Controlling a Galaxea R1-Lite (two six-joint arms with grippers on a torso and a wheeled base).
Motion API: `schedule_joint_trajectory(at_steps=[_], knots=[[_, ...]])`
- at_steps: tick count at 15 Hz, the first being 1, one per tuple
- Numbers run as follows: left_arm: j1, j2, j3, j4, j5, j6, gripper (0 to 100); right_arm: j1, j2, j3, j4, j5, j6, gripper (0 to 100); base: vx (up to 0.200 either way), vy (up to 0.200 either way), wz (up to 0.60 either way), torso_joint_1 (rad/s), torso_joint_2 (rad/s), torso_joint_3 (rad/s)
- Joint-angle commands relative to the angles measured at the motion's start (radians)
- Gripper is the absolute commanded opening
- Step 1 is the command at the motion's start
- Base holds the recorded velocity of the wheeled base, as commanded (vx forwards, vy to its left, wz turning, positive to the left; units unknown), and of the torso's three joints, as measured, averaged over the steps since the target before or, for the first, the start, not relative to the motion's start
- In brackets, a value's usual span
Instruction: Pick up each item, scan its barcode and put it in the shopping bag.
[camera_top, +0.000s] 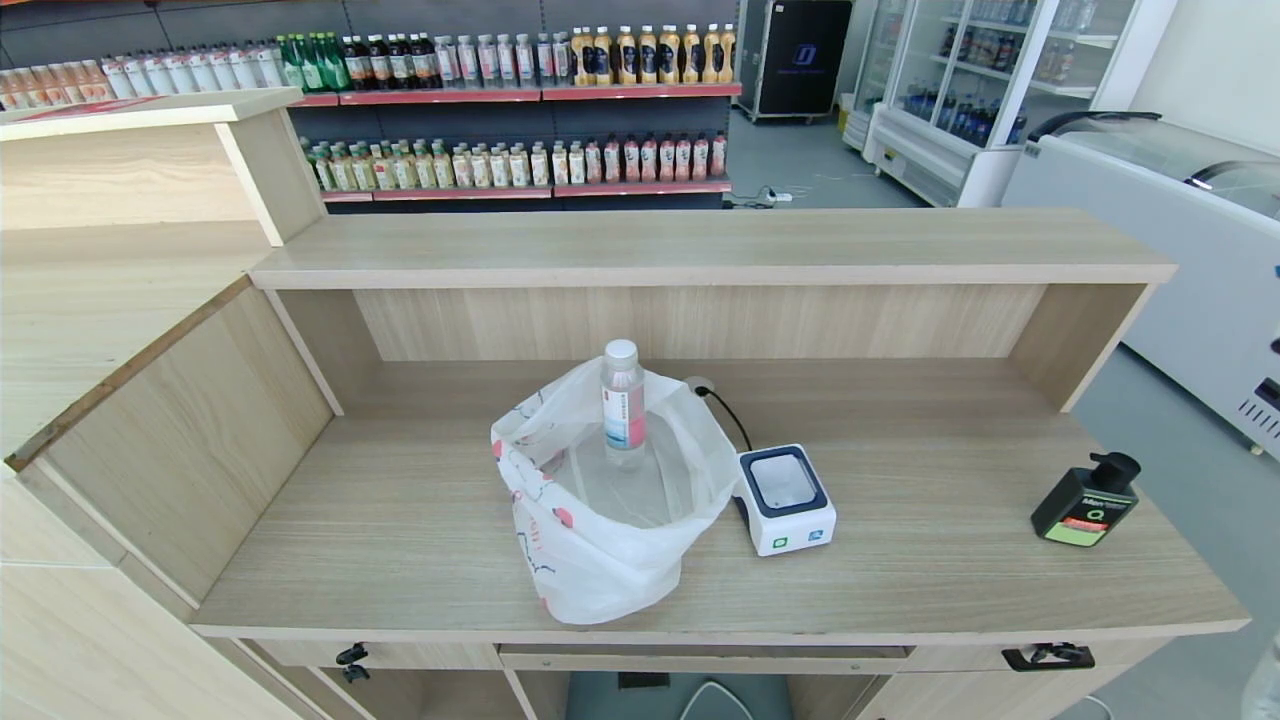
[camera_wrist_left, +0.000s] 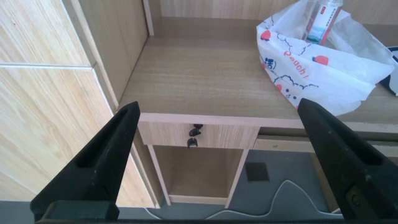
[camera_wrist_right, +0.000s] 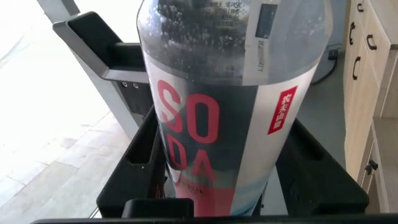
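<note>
Right gripper (camera_wrist_right: 227, 171): clamped on the held bottle (camera_wrist_right: 230, 93), one dark finger on each side of its body. It hangs off the counter, over bare floor and beside cabinet fronts.
Held bottle: clear, with fizzy liquid, upright between the jaws and rising past the fingertips.
Left gripper (camera_wrist_left: 217, 168): jaws spread wide, holding nothing. It hangs low in front of the counter (camera_wrist_left: 199, 81), with the keyed drawer (camera_wrist_left: 230, 134) ahead of its fingertips.
Shopping bag (camera_top: 600, 510): up on the counter, beyond the left gripper and toward the robot's right, mouth open.
Bagged bottle (camera_top: 623, 405): stands upright inside the bag, well apart from both grippers.
Scanner (camera_top: 785, 497): just beside the bag on its right, window facing up, cable running off behind it.
Pump bottle (camera_top: 1085, 500): alone near the counter's right end, well apart from the scanner.
Step in hand: probably the carry to the scanner. One item is bagged, one is gripped and one waits on the counter.
Next move: lift the held bottle over the counter edge and turn its barcode toward the scanner window. Only after that should it go into the bag's mouth.
Barcode: I cannot tell where it sits on the held bottle.
Labels: the held bottle has a grey sleeve with large red lettering and a red vertical tag. The bagged bottle has a white label with a red strip and a blue base. The bag is printed with red hearts and dark line drawings. The pump bottle carries a green and red label.
</note>
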Motion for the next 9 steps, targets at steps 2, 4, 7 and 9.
schedule_joint_trajectory(at_steps=[2,4,7,9], knots=[[0.0,0.0,0.0,0.0,0.0,0.0,100,-0.007,-0.036,0.029,0.0,0.0,0.004,0,0.0,0.0,0.0,0.0,0.0,0.0],[0.0,0.0,0.0,0.0,0.0,0.0,100,-0.013,-0.046,0.04,0.0,-0.001,0.0,0,0.0,0.0,0.0,0.0,0.0,0.0],[0.0,0.0,0.0,0.0,0.0,0.0,100,-0.016,-0.052,0.043,0.0,0.0,0.002,0,0.0,0.0,0.0,0.0,0.0,0.0],[0.0,0.0,0.0,0.0,0.0,0.0,100,-0.028,-0.069,0.044,0.001,-0.001,0.004,0,0.0,0.0,0.0,0.0,0.0,0.0]])
